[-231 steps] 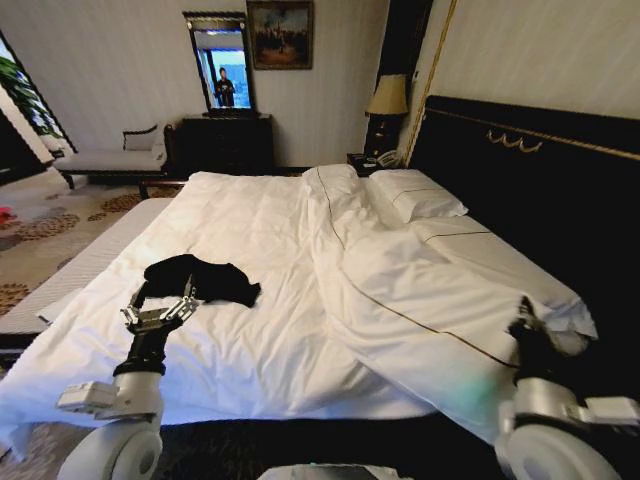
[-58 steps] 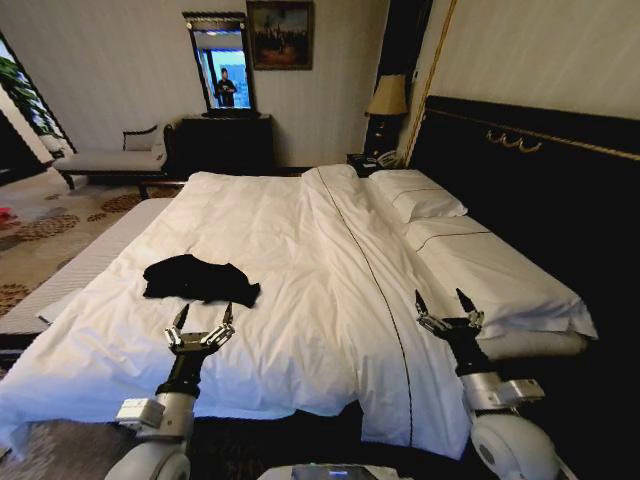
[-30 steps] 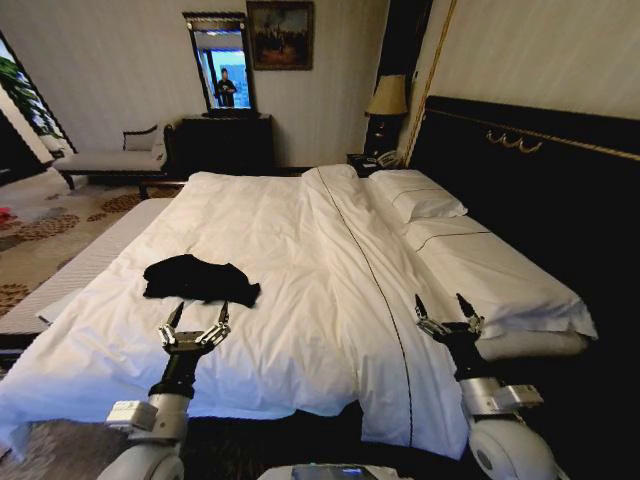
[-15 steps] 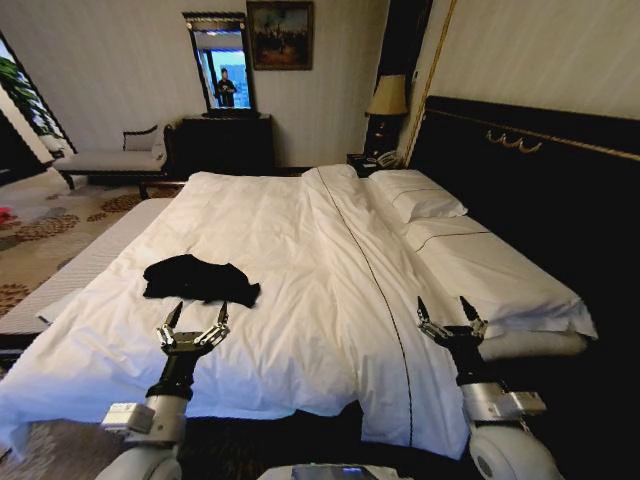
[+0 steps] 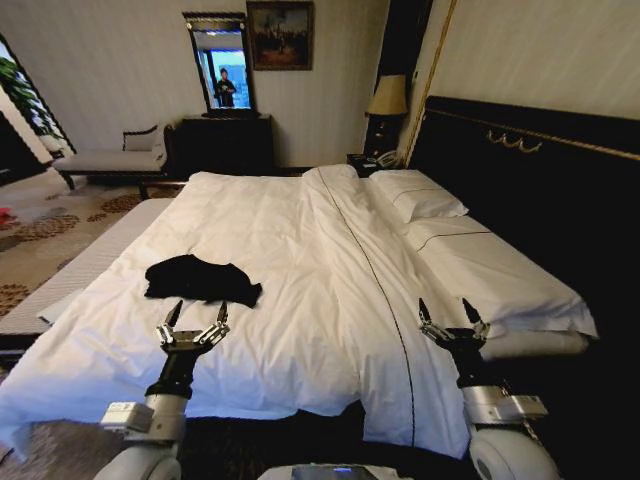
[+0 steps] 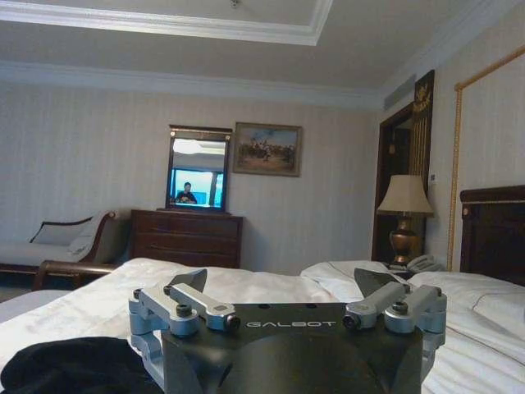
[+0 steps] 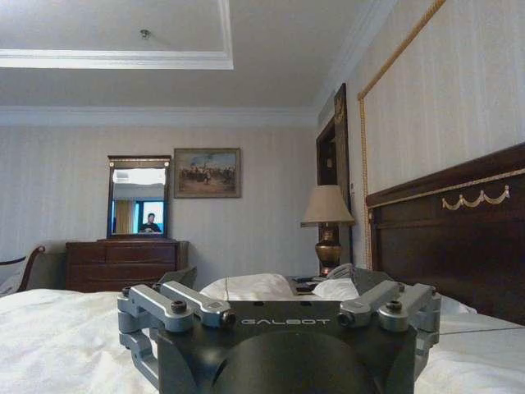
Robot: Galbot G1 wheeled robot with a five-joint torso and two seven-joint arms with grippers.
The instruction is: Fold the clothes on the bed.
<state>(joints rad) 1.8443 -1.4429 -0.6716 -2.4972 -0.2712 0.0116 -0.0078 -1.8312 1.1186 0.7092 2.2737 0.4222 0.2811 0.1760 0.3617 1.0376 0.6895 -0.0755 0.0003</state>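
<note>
The clothes (image 5: 203,279) are one black garment lying crumpled on the white bed (image 5: 300,250), on its left half towards the foot; in the left wrist view the clothes (image 6: 74,365) show as a dark heap just past the fingers. My left gripper (image 5: 197,312) hovers open over the sheet, a short way nearer to me than the clothes and apart from them. On the right side of the bed my right gripper (image 5: 447,309) stands open above the duvet, below the lower pillow (image 5: 500,275). Neither holds anything.
A dark headboard (image 5: 540,170) runs along the right. Two pillows lie by it. A dresser (image 5: 225,140) with a mirror, a chaise longue (image 5: 115,155) and a lamp (image 5: 388,100) on a nightstand stand beyond the bed. Patterned carpet (image 5: 40,230) lies to the left.
Over the last second both grippers kept almost still, staying open. Earlier, the rumpled duvet on the right half was smoothed flat and my left gripper was up at the clothes.
</note>
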